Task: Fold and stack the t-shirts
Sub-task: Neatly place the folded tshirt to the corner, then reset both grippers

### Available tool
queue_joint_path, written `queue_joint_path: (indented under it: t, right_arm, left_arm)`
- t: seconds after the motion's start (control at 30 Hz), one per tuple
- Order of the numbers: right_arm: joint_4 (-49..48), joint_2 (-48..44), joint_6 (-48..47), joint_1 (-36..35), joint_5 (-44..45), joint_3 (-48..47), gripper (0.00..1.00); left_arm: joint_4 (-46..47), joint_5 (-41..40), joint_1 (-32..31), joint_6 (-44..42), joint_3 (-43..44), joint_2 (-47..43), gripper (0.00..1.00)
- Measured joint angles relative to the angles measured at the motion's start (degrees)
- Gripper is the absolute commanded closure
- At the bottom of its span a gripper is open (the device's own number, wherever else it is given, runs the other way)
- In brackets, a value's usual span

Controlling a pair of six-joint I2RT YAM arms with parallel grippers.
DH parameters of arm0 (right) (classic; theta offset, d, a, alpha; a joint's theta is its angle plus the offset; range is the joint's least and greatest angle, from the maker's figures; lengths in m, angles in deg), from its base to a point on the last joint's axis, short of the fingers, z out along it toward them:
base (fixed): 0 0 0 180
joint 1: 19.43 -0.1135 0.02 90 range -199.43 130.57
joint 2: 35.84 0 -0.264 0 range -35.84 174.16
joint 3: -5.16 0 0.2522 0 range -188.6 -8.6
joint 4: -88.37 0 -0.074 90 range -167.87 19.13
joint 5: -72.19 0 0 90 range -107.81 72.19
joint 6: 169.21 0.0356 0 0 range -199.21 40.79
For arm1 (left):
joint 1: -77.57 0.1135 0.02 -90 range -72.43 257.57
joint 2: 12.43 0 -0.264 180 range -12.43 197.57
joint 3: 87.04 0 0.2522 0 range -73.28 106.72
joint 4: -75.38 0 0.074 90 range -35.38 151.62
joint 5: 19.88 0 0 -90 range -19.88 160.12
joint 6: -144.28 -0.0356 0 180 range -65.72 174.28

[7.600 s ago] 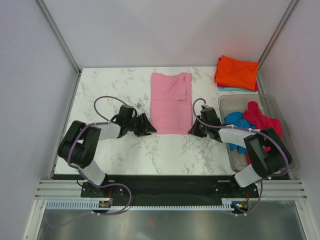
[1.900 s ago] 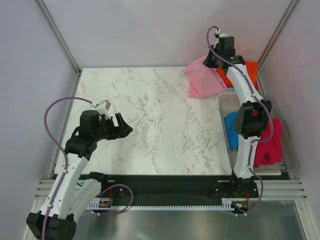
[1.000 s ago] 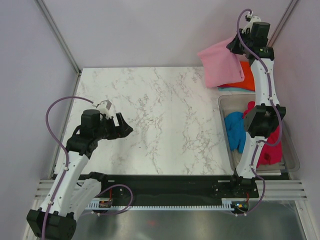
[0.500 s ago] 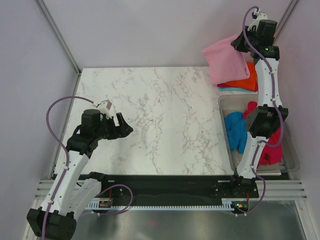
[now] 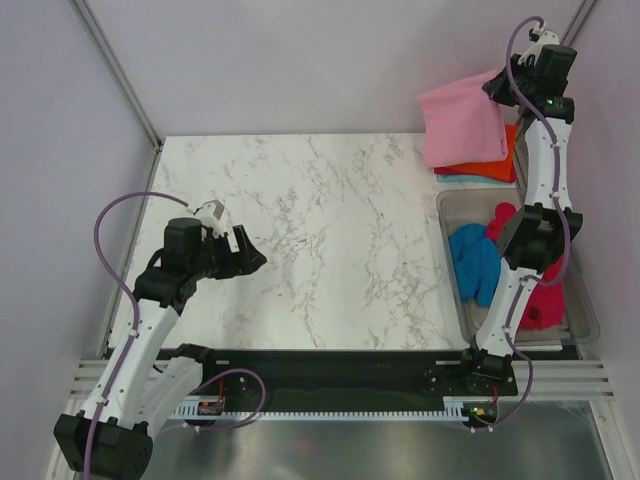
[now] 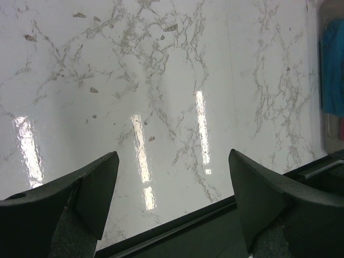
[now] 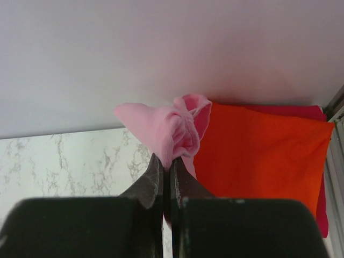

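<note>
Hovering the left gripper (image 5: pixel 252 256) above the marble table (image 5: pixel 330 220), fingers spread wide, gripping nothing. Further right, pinching a bunched edge of the light pink t-shirt (image 5: pixel 462 120) in the clenched right gripper (image 7: pixel 165 167), dangling it high at the far right corner, over the folded orange t-shirt (image 5: pixel 492 165). Not telling whether pink cloth is touching orange.

Right jaws clamped, arm (image 5: pixel 547 160) upstretched (left jaws agape)

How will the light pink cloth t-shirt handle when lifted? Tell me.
Probably floppy: the light pink cloth t-shirt hangs limp from the right gripper, bunched at the pinch. Likely light: one pinch carries it. It may unfold landing on the orange folded t-shirt.
</note>
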Motion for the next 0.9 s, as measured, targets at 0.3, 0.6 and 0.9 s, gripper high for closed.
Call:
queue_joint_path:
  t: [0.3,0.6,0.9]
  right_arm:
    - [-8.2,14.84,2.51,5.4,-1.36,-3.08,0.95]
    - [-23.65,28.83,9.27,10.47,8.22,-4.31,0.05]
    - [-26.8,20.59,10.38,9.46,18.01,5.79,0.02]
  left_arm:
    - [0.0,0.0,0.0,0.0,0.0,0.79,0.1]
    - [0.0,-0.04,0.0,0.0,0.0,0.98,0.1]
    - [0.0,-0.02,0.0,0.0,-0.02,0.98,0.1]
